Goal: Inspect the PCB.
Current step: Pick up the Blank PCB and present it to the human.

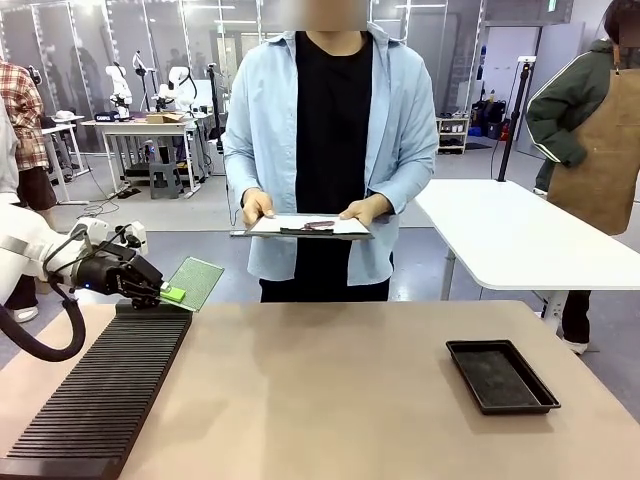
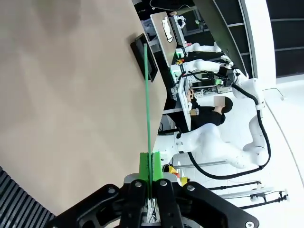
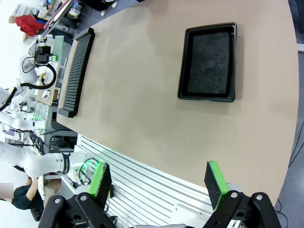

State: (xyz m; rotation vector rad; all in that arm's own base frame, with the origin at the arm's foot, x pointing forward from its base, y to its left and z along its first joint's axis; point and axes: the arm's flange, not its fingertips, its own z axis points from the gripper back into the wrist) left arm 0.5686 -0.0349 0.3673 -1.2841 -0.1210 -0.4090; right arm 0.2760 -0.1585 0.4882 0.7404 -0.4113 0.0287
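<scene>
- Left gripper (image 1: 165,292) is clamping down on the PCB (image 1: 195,282), with the jaws pinched tight on one edge of it.
- The board is hanging in the air off the table's far left corner, right past the far end of the ribbed black rack (image 1: 100,390). It's tilting a bit, with the paler face pointing up and toward the camera.
- In the left wrist view the PCB (image 2: 147,104) is showing edge-on, so it's looking like a thin green line running straight out from between the green pads (image 2: 144,166). The left gripper (image 2: 150,166) is squeezing it from both sides.
- Right gripper (image 3: 159,183) is hovering well above the table (image 3: 142,118) with its jaws spread wide and nothing between them. Its green pads (image 3: 216,183) are sitting far apart.
- The shallow black tray (image 1: 478,343) is sitting on the right side of the table, well apart from the rack and the board.
- In the right wrist view the tray (image 3: 182,64) is lying across the table from the rack (image 3: 76,71).
- The person is standing at the far side holding a clipboard (image 1: 308,226) flat in both hands, left hand (image 1: 257,207) and right hand (image 1: 367,209) on its ends. Something dark is lying on the paper, but I can't tell what.
</scene>
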